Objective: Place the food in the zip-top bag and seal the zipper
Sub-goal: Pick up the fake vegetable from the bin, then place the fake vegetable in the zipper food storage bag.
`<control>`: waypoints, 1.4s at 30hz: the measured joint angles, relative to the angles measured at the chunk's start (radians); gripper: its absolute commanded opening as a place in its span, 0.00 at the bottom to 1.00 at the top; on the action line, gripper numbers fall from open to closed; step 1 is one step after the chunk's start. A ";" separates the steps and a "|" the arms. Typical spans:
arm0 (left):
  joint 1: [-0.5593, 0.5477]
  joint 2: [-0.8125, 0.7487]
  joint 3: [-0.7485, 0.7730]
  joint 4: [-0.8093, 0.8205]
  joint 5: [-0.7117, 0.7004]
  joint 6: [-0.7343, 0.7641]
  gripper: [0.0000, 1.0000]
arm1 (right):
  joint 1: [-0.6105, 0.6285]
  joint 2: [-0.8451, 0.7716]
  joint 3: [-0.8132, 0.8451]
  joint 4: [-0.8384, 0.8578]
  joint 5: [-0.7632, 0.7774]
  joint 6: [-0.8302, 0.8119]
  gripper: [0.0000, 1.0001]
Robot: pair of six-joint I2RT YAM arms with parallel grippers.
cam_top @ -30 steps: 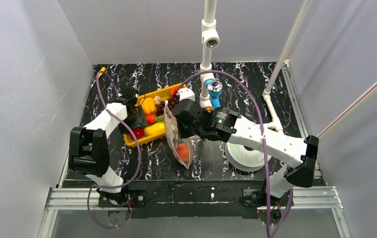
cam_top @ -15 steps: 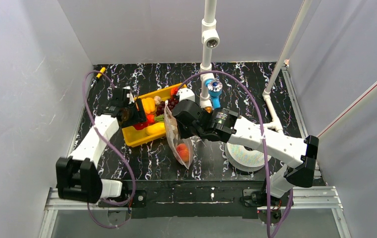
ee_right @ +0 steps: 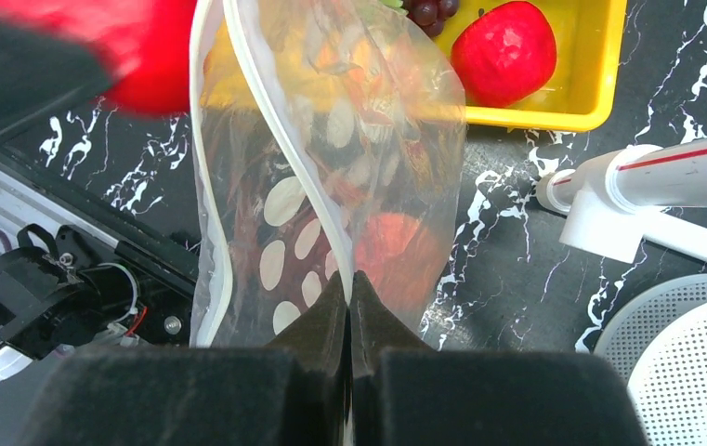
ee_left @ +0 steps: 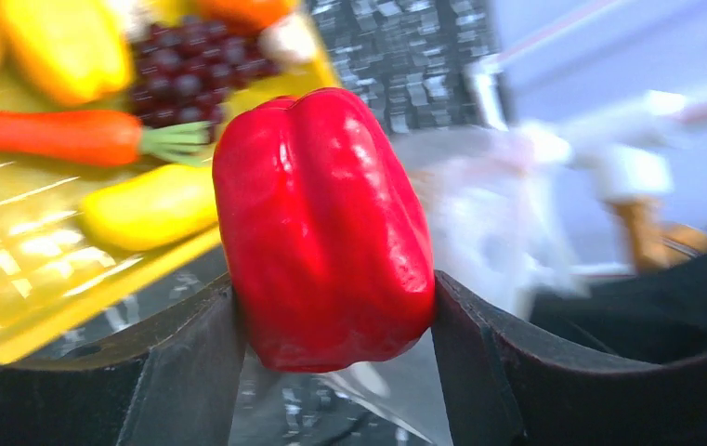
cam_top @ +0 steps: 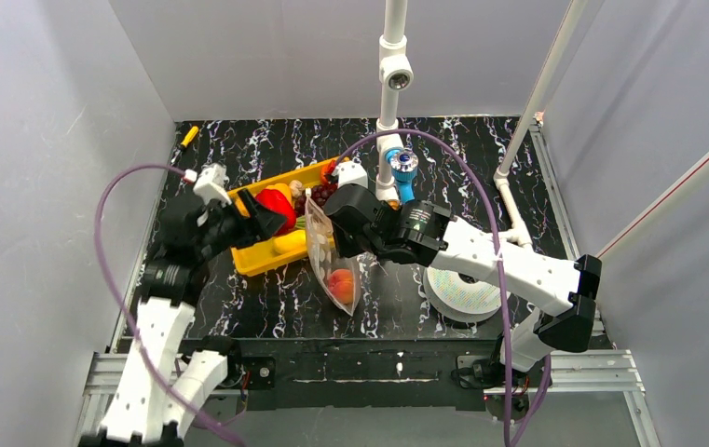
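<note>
Left end effector point(ee_left: 334, 302) clamped on red pepper point(ee_left: 321, 223), right end effector point(ee_right: 349, 282) — fingers together — pinching zip-top bag point(ee_right: 377, 121)

pepper point(ee_left: 326, 228): red, smooth, high-gloss plastic look with bright highlights.
bag point(ee_right: 386, 121): clear, thin, crinkled plastic film, shiny.
zipper point(ee_right: 280, 139): thicker whitish plastic strip, smooth.
tray point(ee_left: 15, 269): yellow plastic, glossy and reflective.
grapes point(ee_left: 177, 79): dark purple, glossy.
desk point(cam_top: 481, 168): black with white marble-like veining, low sheen.
left hand point(ee_left: 331, 316): fingers point(ee_left: 191, 372) matt black, smooth.
right hand point(ee_right: 349, 288): pads point(ee_right: 321, 372) matt black, fine-grained.
disc point(cam_top: 462, 293): white, matt, perforated.
</note>
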 measured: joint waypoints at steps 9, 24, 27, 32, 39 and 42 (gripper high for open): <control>0.000 -0.290 0.081 0.007 0.306 -0.131 0.34 | 0.000 0.004 0.016 -0.004 -0.009 0.000 0.01; -0.084 -0.309 -0.209 0.323 0.685 -0.448 0.24 | 0.001 0.004 0.016 0.017 -0.034 0.000 0.01; -0.134 -0.246 -0.163 0.201 0.620 -0.417 0.20 | 0.001 0.004 0.016 0.015 -0.031 0.000 0.01; -0.188 -0.135 -0.089 -0.045 0.421 -0.369 0.20 | 0.001 0.005 0.016 0.015 -0.030 0.000 0.01; -0.192 -0.100 -0.054 -0.219 0.226 -0.340 0.35 | 0.001 0.005 0.017 0.020 -0.049 0.003 0.01; -0.192 -0.098 -0.045 -0.226 0.185 -0.348 0.61 | 0.001 0.005 0.017 0.026 -0.062 0.003 0.01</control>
